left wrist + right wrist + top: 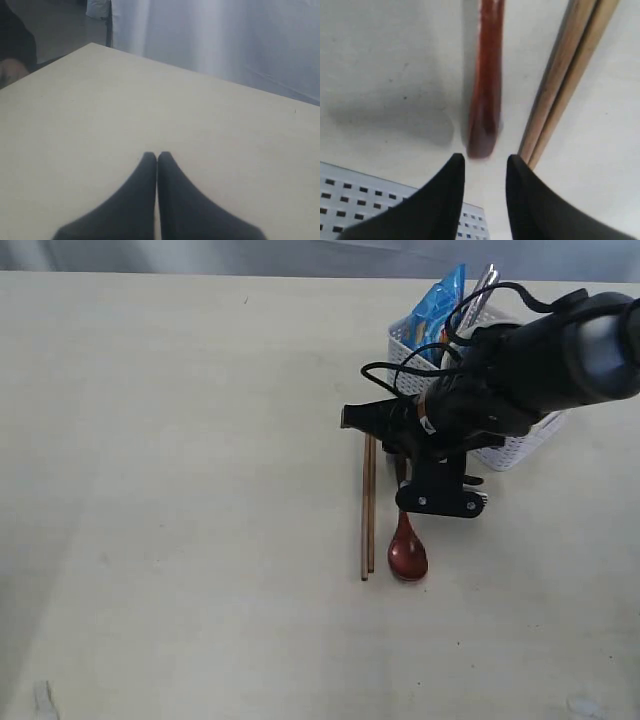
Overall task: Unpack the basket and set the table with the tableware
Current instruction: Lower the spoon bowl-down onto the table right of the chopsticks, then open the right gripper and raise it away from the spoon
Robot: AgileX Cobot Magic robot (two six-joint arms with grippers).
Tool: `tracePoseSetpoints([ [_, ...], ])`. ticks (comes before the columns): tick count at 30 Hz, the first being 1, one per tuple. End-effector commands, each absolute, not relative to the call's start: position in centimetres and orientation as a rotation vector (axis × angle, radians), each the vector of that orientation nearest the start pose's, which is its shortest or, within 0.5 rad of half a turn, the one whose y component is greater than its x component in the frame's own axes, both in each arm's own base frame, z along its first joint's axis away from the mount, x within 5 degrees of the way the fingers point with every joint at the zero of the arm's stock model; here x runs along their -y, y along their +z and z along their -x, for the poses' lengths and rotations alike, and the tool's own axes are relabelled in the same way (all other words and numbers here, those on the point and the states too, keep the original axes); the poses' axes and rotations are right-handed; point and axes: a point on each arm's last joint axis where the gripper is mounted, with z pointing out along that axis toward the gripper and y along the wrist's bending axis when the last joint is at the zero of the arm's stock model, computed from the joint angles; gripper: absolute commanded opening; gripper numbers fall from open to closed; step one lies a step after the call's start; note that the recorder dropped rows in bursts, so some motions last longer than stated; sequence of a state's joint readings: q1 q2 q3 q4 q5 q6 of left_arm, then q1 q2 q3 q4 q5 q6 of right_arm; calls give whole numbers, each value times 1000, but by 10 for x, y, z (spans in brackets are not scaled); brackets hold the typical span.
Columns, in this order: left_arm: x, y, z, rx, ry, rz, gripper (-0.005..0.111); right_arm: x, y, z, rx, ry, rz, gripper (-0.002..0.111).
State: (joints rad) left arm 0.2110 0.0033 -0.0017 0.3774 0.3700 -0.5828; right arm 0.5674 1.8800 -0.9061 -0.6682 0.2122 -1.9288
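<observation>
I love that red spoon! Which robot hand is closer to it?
Right. The right gripper hovers open just over the spoon's handle end. The left gripper is shut over bare table, with no spoon in its view.

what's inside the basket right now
A blue snack bag and a shiny steel utensil stick up out of the basket. The right arm covers most of its opening, so anything lower down cannot be seen.
</observation>
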Motion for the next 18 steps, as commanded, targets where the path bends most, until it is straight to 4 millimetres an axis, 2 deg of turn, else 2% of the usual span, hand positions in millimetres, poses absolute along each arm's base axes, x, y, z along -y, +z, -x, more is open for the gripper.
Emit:
tracePoseSetpoints([
  [1,-23,183,-49,-1760,110,480,0,-173,122,-298,-47,-751,2882,32],
  [4,-23,183,-49,-1760,110,480,0,-173,122,-298,-49,-751,2881,32],
  [7,-23,183,-49,-1760,110,480,0,-174,138,-298,-46,-804,2824,32],
  [9,-23,183,-49,-1760,110,480,0,-176,157,-297,-89,-859,2741,32],
  [13,-23,183,-49,-1760,110,480,0,-177,204,-296,-358,-916,2512,32],
  [18,-23,183,-49,-1760,110,480,0,-180,252,-317,-638,-926,2212,32],
])
